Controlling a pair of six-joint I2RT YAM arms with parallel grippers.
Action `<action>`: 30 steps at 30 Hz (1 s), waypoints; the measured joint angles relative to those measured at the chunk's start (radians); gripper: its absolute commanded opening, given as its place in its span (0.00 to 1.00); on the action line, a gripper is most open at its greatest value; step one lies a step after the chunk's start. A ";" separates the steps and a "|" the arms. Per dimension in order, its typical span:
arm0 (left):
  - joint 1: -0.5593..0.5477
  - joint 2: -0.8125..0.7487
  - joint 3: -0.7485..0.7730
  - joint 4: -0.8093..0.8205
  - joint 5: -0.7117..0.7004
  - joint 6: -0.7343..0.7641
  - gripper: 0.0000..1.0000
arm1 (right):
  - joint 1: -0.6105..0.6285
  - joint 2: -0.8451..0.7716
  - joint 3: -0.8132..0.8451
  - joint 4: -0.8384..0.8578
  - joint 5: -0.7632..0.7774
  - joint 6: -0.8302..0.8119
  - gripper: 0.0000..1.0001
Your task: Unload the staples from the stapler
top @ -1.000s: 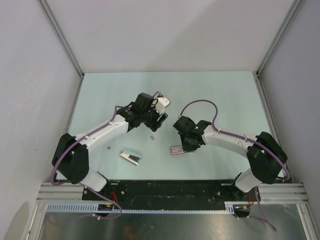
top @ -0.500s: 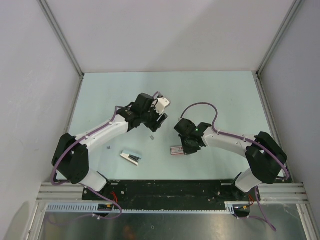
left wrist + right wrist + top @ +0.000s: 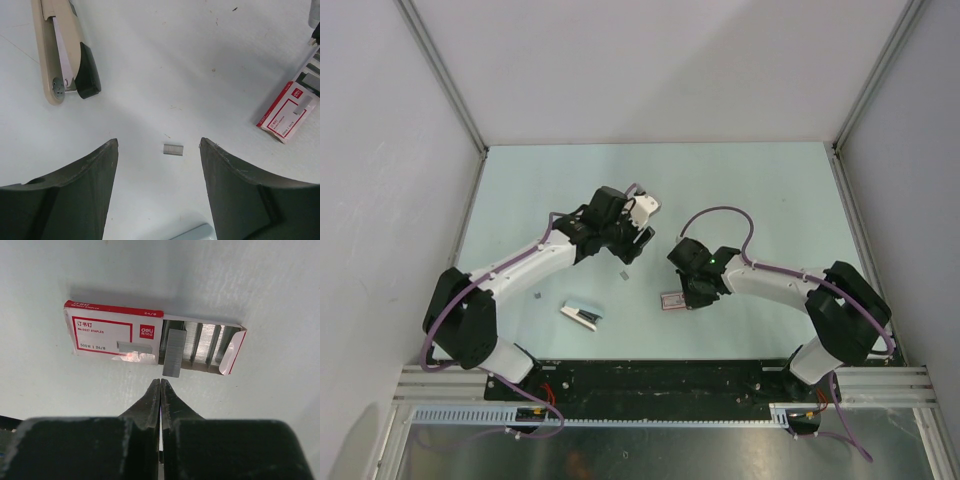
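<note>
Right wrist: your right jaws are pinched closed and empty, near staples (image 3: 174, 352) lying across the open box (image 3: 112, 335); left jaws wide.

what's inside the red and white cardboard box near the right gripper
The red and white cardboard box has its tray slid out, showing rows of grey metal staple strips; one strip lies on top. The part under the printed sleeve is hidden.

Pale table (image 3: 770, 200), bearing a beige stapler (image 3: 65, 50) (black at one end), a red staple box (image 3: 112, 335), and between them a short staple strip (image 3: 173, 149).
</note>
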 measured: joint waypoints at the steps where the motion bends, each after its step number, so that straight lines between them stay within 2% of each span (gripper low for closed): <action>1: 0.000 -0.002 0.000 0.000 0.000 0.000 0.71 | 0.000 0.000 0.000 0.001 0.000 0.000 0.00; 30: 0.000 -0.009 -0.005 0.000 0.000 0.000 0.71 | -0.046 0.000 -0.008 0.068 -0.014 -0.025 0.00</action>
